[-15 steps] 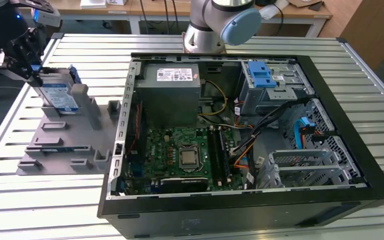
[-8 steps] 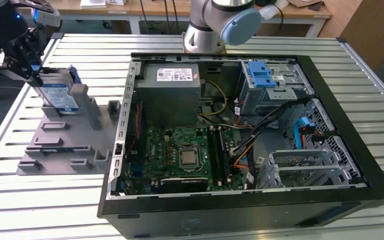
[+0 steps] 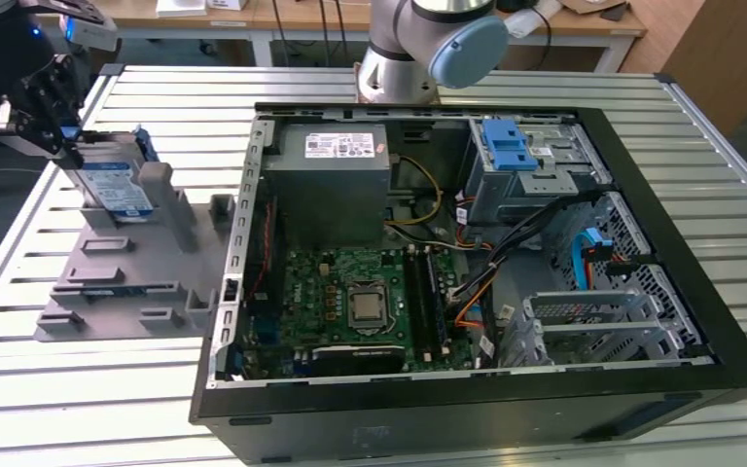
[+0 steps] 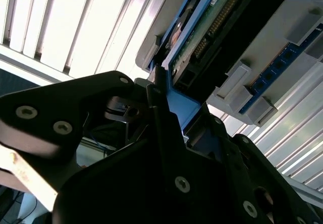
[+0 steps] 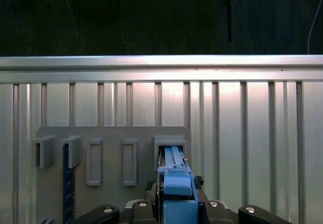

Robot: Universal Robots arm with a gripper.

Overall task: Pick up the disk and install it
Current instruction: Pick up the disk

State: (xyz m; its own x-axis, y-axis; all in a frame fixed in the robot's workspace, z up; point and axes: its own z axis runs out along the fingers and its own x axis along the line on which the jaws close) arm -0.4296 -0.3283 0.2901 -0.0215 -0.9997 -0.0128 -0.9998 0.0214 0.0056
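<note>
1. One table (image 3: 36, 389) of metal slats carries everything.
2. One open black case (image 3: 685, 389) lies on it, towards the exterior view's right. Inside are one grey box (image 3: 335, 175) with a white sticker, one green board (image 3: 347, 302) and one grey cage (image 3: 523, 156) with blue tabs.
3. One arm (image 3: 407, 44) stands at the table's far edge, behind the case.
4. One grey fixture (image 3: 114, 282) lies at the exterior view's left, just beside the case. The first wrist view shows five raised brackets in a row on the fixture (image 5: 111, 133). One thin blue strip (image 5: 68, 183) stands on edge in it.
5. One disk (image 3: 112, 185) stands on edge at the fixture's far end, well apart from the cage.
   - It is flat and rectangular, with a silver body, a white-and-blue label on its broad face and blue plastic rails along its edges.
   - In the second wrist view the disk (image 4: 217, 22) shows a green circuit board with a row of connector pins on its other face.
   - In the first wrist view the disk (image 5: 174, 176) is edge-on, its lower end seated in the last bracket.
6. One claw (image 3: 73, 136) is at the disk's upper edge. In both wrist views the claw (image 4: 161, 103) (image 5: 176, 196) is clamped on the blue rail.
</note>
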